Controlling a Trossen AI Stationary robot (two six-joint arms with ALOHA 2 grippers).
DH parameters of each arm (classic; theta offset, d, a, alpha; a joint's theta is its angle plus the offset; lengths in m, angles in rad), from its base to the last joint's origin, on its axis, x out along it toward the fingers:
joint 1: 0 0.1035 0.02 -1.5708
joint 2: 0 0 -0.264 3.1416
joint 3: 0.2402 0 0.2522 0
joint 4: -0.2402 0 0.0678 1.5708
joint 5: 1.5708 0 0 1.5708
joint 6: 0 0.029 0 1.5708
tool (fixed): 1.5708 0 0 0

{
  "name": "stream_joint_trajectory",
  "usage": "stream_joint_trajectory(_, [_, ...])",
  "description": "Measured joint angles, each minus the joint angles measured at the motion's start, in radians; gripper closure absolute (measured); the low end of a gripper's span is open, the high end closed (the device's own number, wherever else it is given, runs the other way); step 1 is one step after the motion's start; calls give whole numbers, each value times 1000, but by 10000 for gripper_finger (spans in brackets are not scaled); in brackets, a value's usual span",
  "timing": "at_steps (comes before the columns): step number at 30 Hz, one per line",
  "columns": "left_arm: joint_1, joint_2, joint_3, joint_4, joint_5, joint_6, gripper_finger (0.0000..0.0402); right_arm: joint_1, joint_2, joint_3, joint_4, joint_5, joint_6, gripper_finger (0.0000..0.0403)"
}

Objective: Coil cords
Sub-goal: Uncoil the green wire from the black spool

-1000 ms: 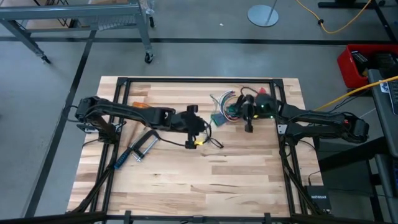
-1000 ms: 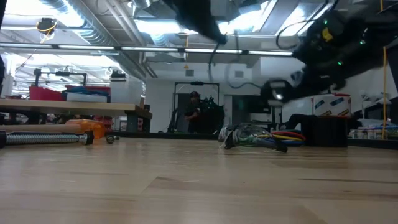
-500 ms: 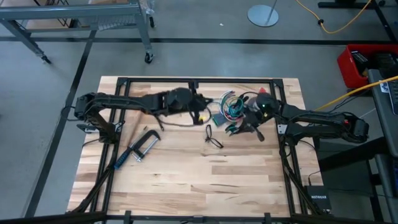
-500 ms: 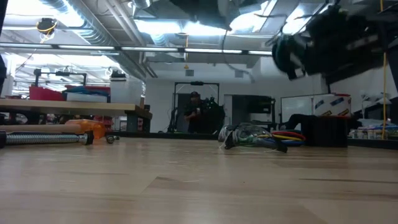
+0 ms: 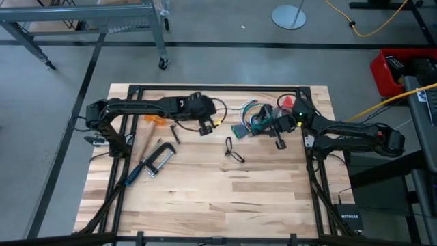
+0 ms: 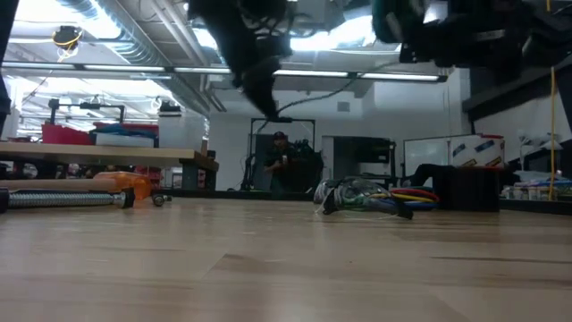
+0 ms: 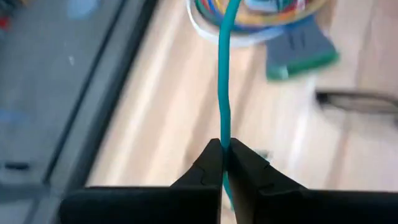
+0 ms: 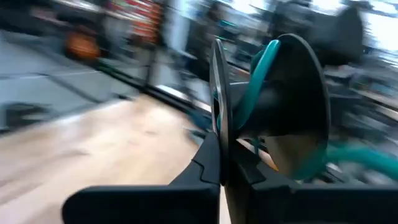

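Observation:
The cord (image 5: 220,108), thin and teal, hangs in the air between my two grippers. My left gripper (image 5: 205,129) is over the far middle of the table, slanting down, and is shut on the cord (image 7: 222,74). My right gripper (image 5: 279,141) is at the far right beside the bundle of multicoloured wires (image 5: 251,116), pointing about level, and is shut on the cord (image 8: 249,87). In the low view the cord (image 6: 331,88) sags in an arc from my left gripper (image 6: 261,89) toward the right one. My left gripper pinches the cord (image 7: 223,134) between its two fingertips, which lie across it. The fingers slant down from the table's left. The cord runs on ahead of them, clear of the table. My right gripper is shut on the cord (image 8: 238,121) at its fingertips, held about level. From there the cord curves up and away in a loop. Which part of the cord it holds, I cannot tell.
A metal clamp (image 5: 153,162) lies near the left. An orange thing (image 5: 153,118) lies at the far left. A pair of black-framed glasses lies on the table's middle. The near half of the table is bare wood (image 5: 225,198).
My left gripper has gone toward the table's far edge and a little left, carrying the cord along. My right gripper has risen and tipped up from pointing down to about level. The glasses stayed put.

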Motion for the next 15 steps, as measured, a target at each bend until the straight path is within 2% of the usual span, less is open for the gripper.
stream_joint_trajectory(5, [-49, 0, -62, -55, 3, -99, 400, 0, 1, 0, -70, 367, -1, 400])
stream_joint_trajectory(8, [-81, 0, -82, -53, 2, -142, 400, -8, 1, 0, -164, 527, -2, 400])
stream_joint_trajectory(11, [-120, 0, -87, -54, 1, -169, 400, -26, 1, 0, -292, 614, -1, 400])
stream_joint_trajectory(15, [-163, 0, -89, -47, -3, -194, 400, -46, 0, 0, -464, 601, -2, 400])
